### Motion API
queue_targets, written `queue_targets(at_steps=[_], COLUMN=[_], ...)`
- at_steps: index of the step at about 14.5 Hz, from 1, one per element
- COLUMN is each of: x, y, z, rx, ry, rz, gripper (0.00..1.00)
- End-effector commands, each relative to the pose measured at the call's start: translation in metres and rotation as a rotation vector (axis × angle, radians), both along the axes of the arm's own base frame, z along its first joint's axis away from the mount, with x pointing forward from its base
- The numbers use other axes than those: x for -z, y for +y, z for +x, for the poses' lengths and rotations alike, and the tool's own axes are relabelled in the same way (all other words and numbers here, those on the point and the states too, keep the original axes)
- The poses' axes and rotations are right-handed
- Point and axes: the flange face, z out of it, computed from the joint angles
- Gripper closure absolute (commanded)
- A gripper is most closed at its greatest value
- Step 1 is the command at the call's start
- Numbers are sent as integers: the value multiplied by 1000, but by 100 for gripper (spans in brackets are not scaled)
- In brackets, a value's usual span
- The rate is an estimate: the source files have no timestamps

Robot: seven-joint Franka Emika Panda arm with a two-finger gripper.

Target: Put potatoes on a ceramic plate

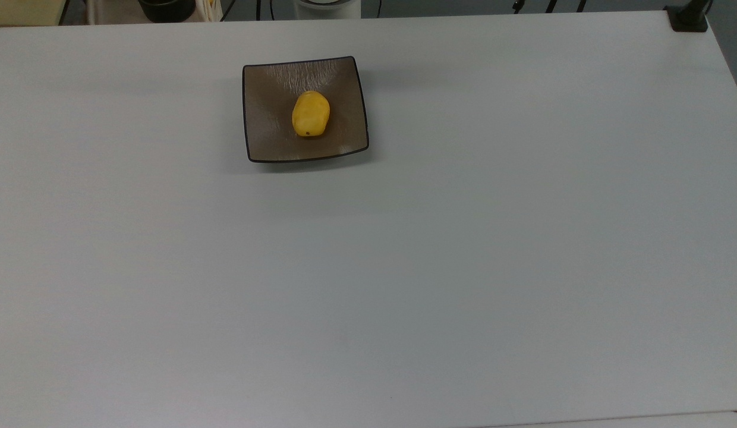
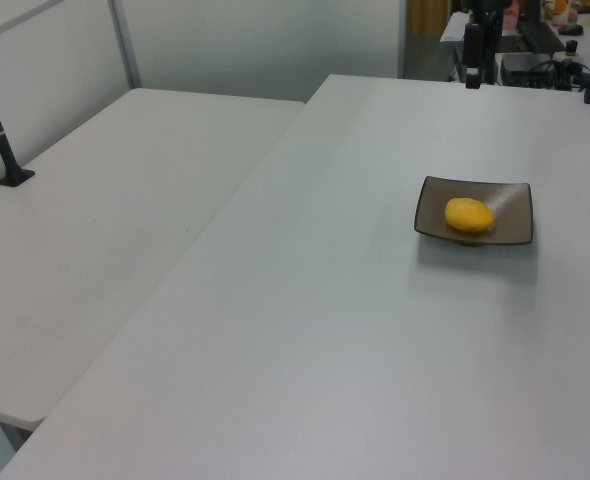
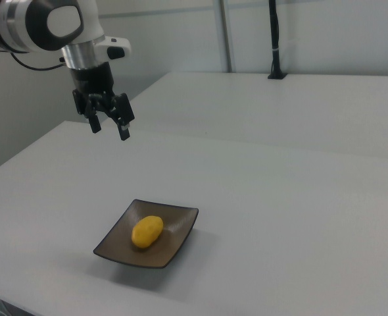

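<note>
In the right view, reading from the right view's left, the claw (image 3: 108, 128) hangs in the air up and to the left of the ceramic plate (image 3: 175, 242), well apart from it, with its two fingers spread and nothing between them. That empty, raised stance fits a load already let go: with the fingers wide and high above the dish, nothing of the arm can nudge what lies below. Next comes the ceramic plate itself, a square brown-grey dish with a thin black rim and upturned edges, sitting flat on the white worktop (image 3: 279, 217). Its one content is the potato (image 3: 146, 231), a small smooth yellow oval lying on its side near the plate's middle, clear of all four edges. The raised rim and the slight dip of the dish explain why it rests where it does; a rounded thing like this would likely roll toward the low centre and stay put there. To the right of the plate the worktop runs on bare. In the top view the same order holds: the plate (image 1: 267, 137) lies toward the far edge of the worktop (image 1: 463, 249), the potato (image 1: 310, 113) at its centre with a tiny dark spot on its near end. Judged from how things lie, the task looks done, with nothing left but for the arm to keep away from the dish.
</note>
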Motion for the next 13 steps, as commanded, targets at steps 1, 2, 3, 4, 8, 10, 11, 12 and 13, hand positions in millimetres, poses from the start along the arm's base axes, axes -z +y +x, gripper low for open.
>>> queue_targets(at_steps=[1, 2, 3, 4, 8, 10, 11, 12, 13], x=[-2, 0, 1, 0, 2, -2, -1, -1, -1], y=[-7, -7, -9, -13, -16, -22, -21, -20, -20], z=[7, 11, 14, 19, 27, 26, 26, 26, 26], rx=[-42, -81, -111, -128, -192, -180, -179, -177, -177], ry=[-59, -73, -94, -120, -166, -172, -170, -169, -170], rz=[48, 53, 59, 64, 67, 67, 67, 67, 67], gripper=[0, 0, 0, 0, 0, 0, 0, 0, 0])
